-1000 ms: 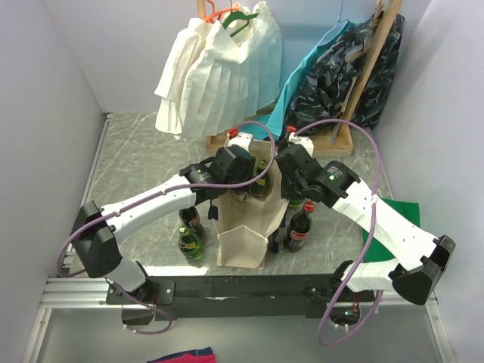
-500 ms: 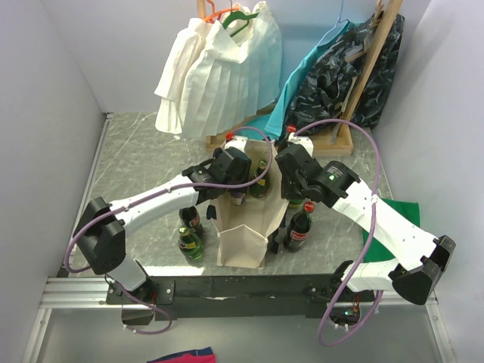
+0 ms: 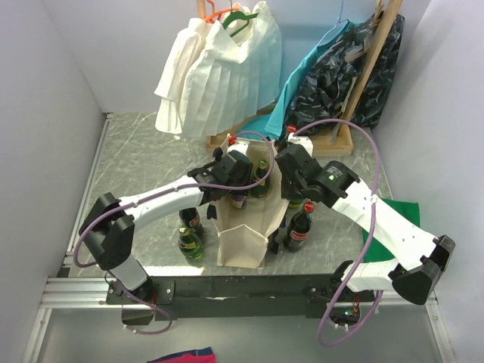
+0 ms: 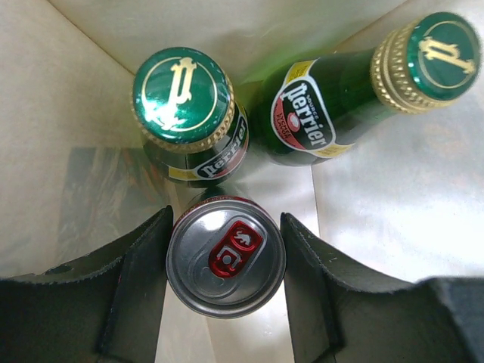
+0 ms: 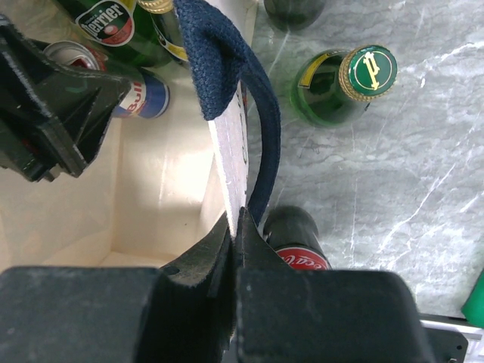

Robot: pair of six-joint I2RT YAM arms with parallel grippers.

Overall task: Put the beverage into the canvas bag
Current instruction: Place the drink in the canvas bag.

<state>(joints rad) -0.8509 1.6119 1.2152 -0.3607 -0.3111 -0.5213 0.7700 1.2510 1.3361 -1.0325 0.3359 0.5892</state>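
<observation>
End effector (image 4: 226, 221), one can (image 4: 225, 263), two bottles (image 4: 185, 106) (image 4: 336, 106)

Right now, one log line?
left gripper: shut on can, inside canvas bag | right gripper: pinching its rim | two Perrier bottles inside

This is looking like a robotics lab booth rather than a home: plain pale walls (image 3: 53, 83) are closing in a grey marble-look table (image 3: 144, 159), the left arm (image 3: 159, 203) and right arm (image 3: 378, 212) are sitting mounted at an aluminium rail (image 3: 76, 291) at 6 o'clock, purple cables (image 3: 355, 132) are looping loose, and clothes (image 3: 219, 68) are hanging on a wooden rack (image 3: 376, 57) at 12 o'clock.
</observation>
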